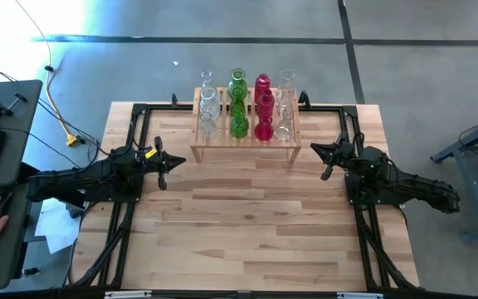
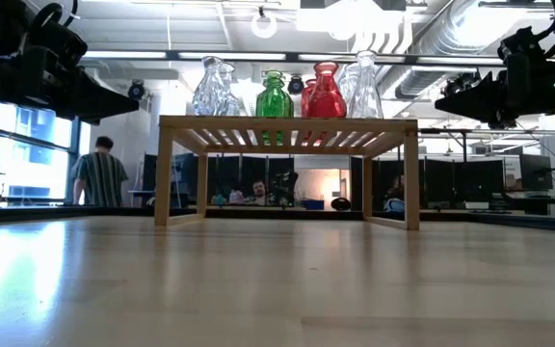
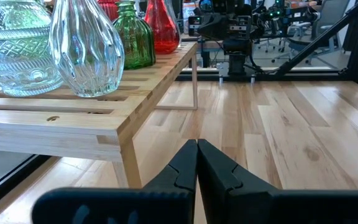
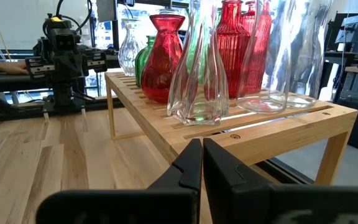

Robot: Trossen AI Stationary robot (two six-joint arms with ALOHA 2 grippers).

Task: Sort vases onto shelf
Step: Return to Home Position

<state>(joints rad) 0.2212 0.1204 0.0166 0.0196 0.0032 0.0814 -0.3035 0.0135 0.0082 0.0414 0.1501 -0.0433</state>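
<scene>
- Your shelf (image 1: 245, 152) stands at upper centre of the high view, on the table (image 1: 247, 224).
- The vases (image 1: 238, 104) stand on it in four lines running front to back. From left to right they are clear, green, red and clear.
- Your left gripper (image 1: 159, 163) hangs left of the shelf, its fingers pressed together on nothing.
- Your right gripper (image 1: 327, 158) hangs right of the shelf, likewise clenched and empty.

Bright o/head lamps (image 2: 264, 24); window (image 2: 13, 154) glare on tabletop (image 2: 27, 270); soft shadow under shelf (image 1: 245, 149).
</scene>
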